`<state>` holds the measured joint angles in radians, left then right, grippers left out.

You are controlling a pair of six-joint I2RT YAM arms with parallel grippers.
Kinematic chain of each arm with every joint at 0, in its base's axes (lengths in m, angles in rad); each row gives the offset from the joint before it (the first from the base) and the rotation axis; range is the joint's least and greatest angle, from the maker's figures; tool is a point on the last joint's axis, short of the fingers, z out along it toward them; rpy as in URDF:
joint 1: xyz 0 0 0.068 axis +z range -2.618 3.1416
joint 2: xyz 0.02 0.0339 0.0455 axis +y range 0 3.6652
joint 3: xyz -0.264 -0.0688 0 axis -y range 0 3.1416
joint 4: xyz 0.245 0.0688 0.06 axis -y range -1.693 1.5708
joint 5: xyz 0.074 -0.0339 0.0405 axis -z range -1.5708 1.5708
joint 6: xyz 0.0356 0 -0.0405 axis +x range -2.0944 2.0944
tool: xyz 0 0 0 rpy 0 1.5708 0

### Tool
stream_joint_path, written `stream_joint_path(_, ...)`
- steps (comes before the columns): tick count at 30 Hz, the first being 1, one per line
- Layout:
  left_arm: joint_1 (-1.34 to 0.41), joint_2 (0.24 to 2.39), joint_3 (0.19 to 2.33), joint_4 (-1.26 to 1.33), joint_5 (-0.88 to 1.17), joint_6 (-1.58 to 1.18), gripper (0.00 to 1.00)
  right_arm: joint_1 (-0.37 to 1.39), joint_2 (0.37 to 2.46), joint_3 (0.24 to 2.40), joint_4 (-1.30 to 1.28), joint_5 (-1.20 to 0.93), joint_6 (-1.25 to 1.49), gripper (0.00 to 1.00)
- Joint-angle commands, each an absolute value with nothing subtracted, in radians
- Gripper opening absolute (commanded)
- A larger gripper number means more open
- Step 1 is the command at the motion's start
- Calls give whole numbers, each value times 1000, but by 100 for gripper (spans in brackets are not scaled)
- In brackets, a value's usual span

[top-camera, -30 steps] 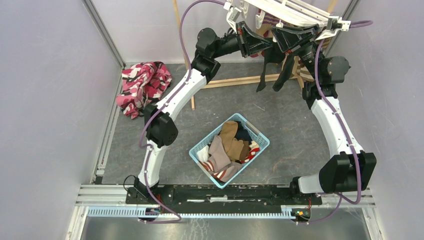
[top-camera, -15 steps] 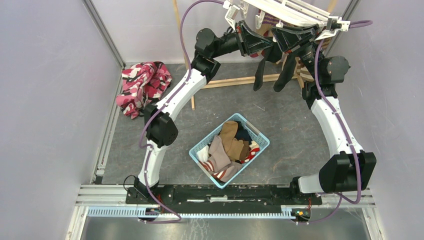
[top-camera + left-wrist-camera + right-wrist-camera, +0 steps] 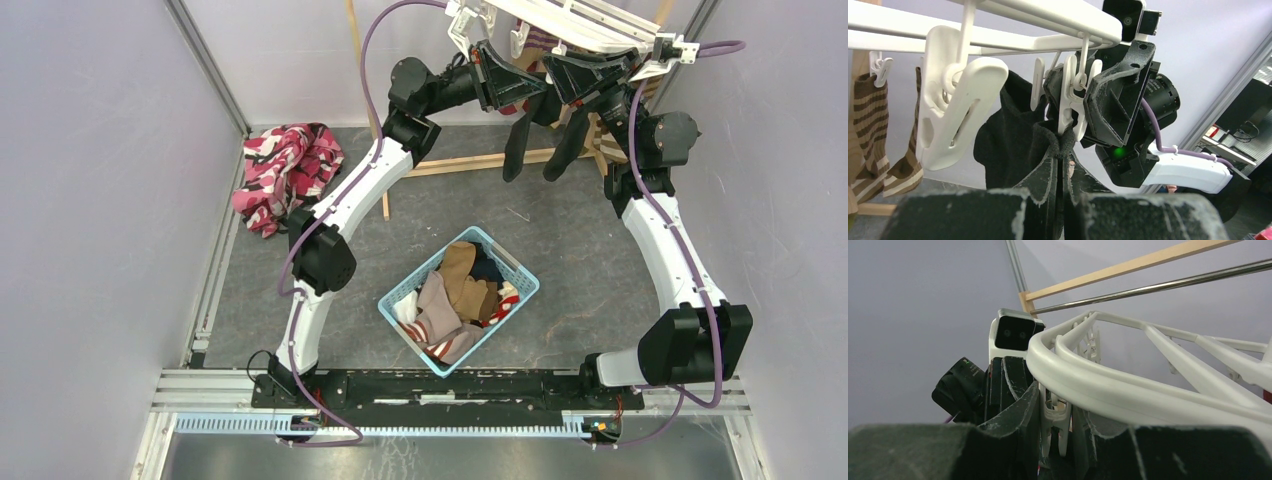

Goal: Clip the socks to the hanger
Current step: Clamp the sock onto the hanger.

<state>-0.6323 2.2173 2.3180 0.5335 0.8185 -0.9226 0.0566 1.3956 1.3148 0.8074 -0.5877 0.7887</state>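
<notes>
Just now the black sock (image 3: 1008, 135), pinched in the left gripper (image 3: 1062, 155), has been shifted beneath the hanger (image 3: 590, 25) to the clip (image 3: 1070, 115) squeezed by the right gripper (image 3: 1055, 415), so clipping looks ready.

The hanger (image 3: 1128, 390) crosses the frame as curved white bars, its rim passing directly over the right gripper (image 3: 1055, 427). The gripper's fingers (image 3: 1015, 412) stand close against either side of a white clip (image 3: 1055, 415) hanging from that rim. Beyond sits the left arm's wrist camera (image 3: 1015, 335); above run a wooden bar (image 3: 1128, 270) and a metal rod (image 3: 1158, 287).
</notes>
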Motion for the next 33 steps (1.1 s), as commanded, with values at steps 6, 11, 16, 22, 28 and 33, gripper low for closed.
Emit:
stream_joint_path(6, -627, 2217, 2354, 638, 846, -1038, 2, 52, 1389, 1335, 811, -620, 751, 12)
stream_joint_path(11, -620, 2219, 2350, 678, 844, -1080, 2, 52, 1388, 1333, 810, -623, 746, 12)
stream_joint_path(16, -618, 2227, 2347, 697, 833, -1103, 2, 52, 1389, 1333, 811, -627, 750, 12)
stream_joint_path(22, -620, 2243, 2347, 707, 821, -1126, 2, 54, 1390, 1335, 817, -634, 755, 12)
stream_joint_path(28, -624, 2250, 2349, 733, 812, -1150, 2, 52, 1394, 1335, 828, -645, 765, 12)
stream_joint_path(33, -624, 2258, 2349, 757, 799, -1179, 2, 53, 1397, 1333, 836, -656, 774, 12)
